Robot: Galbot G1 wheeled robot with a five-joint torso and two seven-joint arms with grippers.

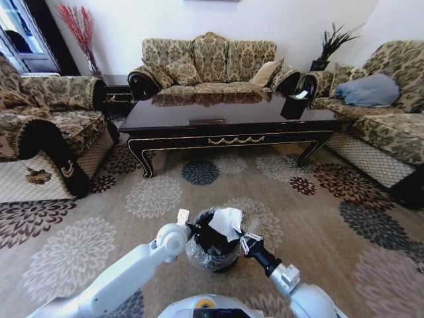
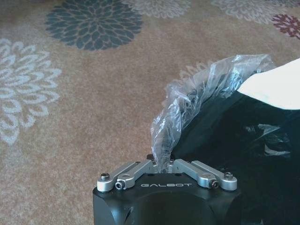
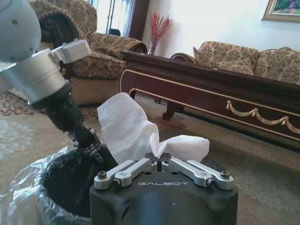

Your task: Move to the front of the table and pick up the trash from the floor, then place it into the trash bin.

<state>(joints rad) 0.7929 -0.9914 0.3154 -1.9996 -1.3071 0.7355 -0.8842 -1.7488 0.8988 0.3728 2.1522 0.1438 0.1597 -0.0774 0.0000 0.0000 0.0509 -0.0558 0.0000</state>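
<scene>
Head view: robot stands on the patterned floor (image 1: 291, 225) facing the long dark table (image 1: 225, 122), which is well apart, across the carpet. The trash bin (image 1: 212, 255) sits on the floor directly in front of the robot, between the two arms, its clear bag liner (image 2: 187, 108) crinkled over the rim.

Left gripper (image 1: 196, 231) — at the bin's near-left rim. Left wrist view: fingers pressed together, pinching a fold of the liner, which stands up from between them beside the black bin wall.

Right gripper (image 1: 246, 242) — at the bin's right rim. Right wrist view: fingers closed on the crumpled white tissue (image 3: 133, 133), pinching it at its gathered middle; the two lobes fan out above the fingers. The tissue hangs over the bin's open mouth, above the rim; whether it touches the liner, cannot tell.

Black tissue box (image 1: 295, 106) on the far right of the table's surface.
</scene>
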